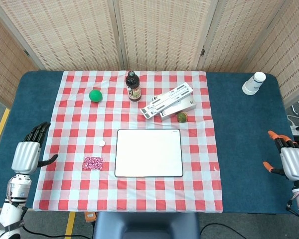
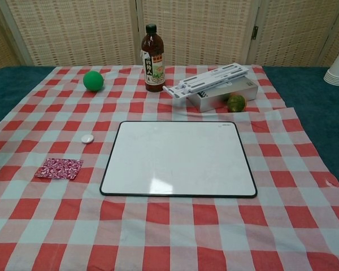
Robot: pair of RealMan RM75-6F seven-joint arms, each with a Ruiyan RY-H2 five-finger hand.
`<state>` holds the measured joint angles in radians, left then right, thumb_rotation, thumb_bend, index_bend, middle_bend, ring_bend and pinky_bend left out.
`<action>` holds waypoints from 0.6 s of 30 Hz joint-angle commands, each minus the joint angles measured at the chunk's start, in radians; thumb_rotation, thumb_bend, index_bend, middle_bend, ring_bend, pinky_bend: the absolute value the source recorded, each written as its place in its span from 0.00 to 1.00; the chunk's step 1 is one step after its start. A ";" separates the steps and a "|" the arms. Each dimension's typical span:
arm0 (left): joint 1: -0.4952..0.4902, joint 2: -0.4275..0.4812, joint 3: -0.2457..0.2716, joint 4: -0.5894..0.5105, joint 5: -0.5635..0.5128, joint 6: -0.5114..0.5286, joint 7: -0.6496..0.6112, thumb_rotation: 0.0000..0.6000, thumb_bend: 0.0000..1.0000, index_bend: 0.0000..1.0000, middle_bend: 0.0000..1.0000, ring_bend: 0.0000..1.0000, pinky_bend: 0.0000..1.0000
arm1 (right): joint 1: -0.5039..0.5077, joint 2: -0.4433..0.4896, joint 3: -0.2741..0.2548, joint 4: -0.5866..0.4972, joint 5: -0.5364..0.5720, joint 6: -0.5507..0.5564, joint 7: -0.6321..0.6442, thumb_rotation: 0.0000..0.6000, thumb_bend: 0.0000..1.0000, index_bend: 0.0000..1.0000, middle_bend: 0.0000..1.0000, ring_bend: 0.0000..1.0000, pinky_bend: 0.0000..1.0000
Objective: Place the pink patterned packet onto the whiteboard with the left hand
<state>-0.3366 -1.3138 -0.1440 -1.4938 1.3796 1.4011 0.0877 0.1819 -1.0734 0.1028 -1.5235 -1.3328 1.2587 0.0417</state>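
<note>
Reach step just begun: whiteboard lies bare mid-cloth, my left hand hangs empty, fingers spread, off the cloth's left edge, and the pink patterned packet sits just left of the board, so I reach over and pinch it.

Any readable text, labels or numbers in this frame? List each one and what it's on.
Nothing can be read for certain.
Bottle: its label carries large dark characters, too blurred to make out.
White box: dark print on its front edge, too small to read.
Whiteboard: blank.
Pink patterned packet: pattern only, no legible words.
</note>
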 commanded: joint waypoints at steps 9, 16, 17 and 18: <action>-0.077 0.072 0.047 -0.183 -0.142 -0.260 0.264 1.00 0.30 0.32 1.00 1.00 0.95 | 0.015 0.005 0.003 0.013 0.008 -0.032 0.015 1.00 0.15 0.10 0.18 0.15 0.26; -0.129 0.032 0.044 -0.190 -0.251 -0.326 0.383 1.00 0.26 0.29 1.00 1.00 0.96 | 0.015 0.006 -0.010 0.010 -0.007 -0.036 0.014 1.00 0.15 0.10 0.18 0.15 0.26; -0.133 0.024 0.041 -0.185 -0.261 -0.322 0.394 1.00 0.26 0.29 1.00 1.00 0.96 | 0.015 0.008 -0.010 0.009 -0.007 -0.036 0.014 1.00 0.15 0.10 0.18 0.15 0.26; -0.135 0.015 0.036 -0.180 -0.271 -0.315 0.406 1.00 0.26 0.29 1.00 1.00 0.96 | 0.015 0.008 -0.009 0.007 -0.009 -0.033 0.014 1.00 0.15 0.10 0.18 0.15 0.26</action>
<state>-0.4609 -1.2845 -0.1030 -1.6786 1.1250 1.0810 0.4770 0.1969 -1.0670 0.0940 -1.5142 -1.3402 1.2225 0.0559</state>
